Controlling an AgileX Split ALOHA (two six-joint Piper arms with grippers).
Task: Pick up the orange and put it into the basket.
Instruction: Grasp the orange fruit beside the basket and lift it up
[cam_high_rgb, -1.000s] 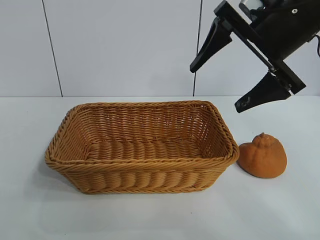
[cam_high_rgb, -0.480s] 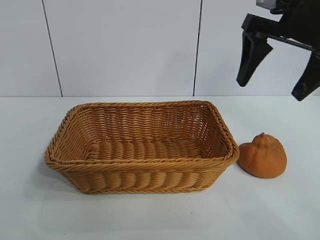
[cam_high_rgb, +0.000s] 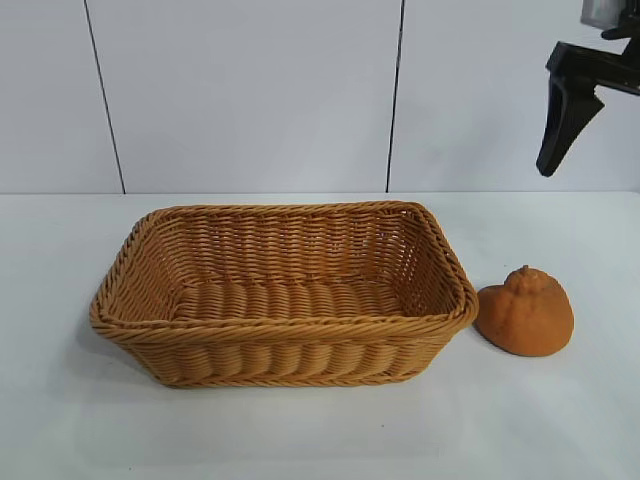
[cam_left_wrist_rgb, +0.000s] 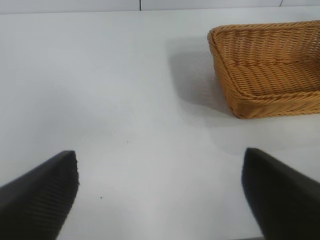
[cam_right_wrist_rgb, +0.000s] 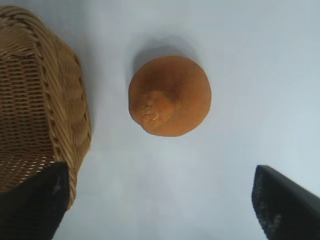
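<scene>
The orange (cam_high_rgb: 525, 312) lies on the white table just right of the basket (cam_high_rgb: 285, 325), almost touching its right wall; the basket holds nothing. In the right wrist view the orange (cam_right_wrist_rgb: 170, 95) shows from above beside the basket's rim (cam_right_wrist_rgb: 75, 100). My right gripper (cam_right_wrist_rgb: 161, 192) is open and empty, high above the orange; only one of its fingers (cam_high_rgb: 565, 110) shows at the exterior view's top right. My left gripper (cam_left_wrist_rgb: 161, 167) is open and empty over bare table, off to one side of the basket (cam_left_wrist_rgb: 265, 65), and is outside the exterior view.
The white table (cam_high_rgb: 320, 430) spreads all round the basket, with a white panelled wall (cam_high_rgb: 250, 90) behind it. Nothing else stands on the table.
My right gripper has swung to the right, from above the basket's right end to above the orange, staying open. The orange and the basket have not moved.
</scene>
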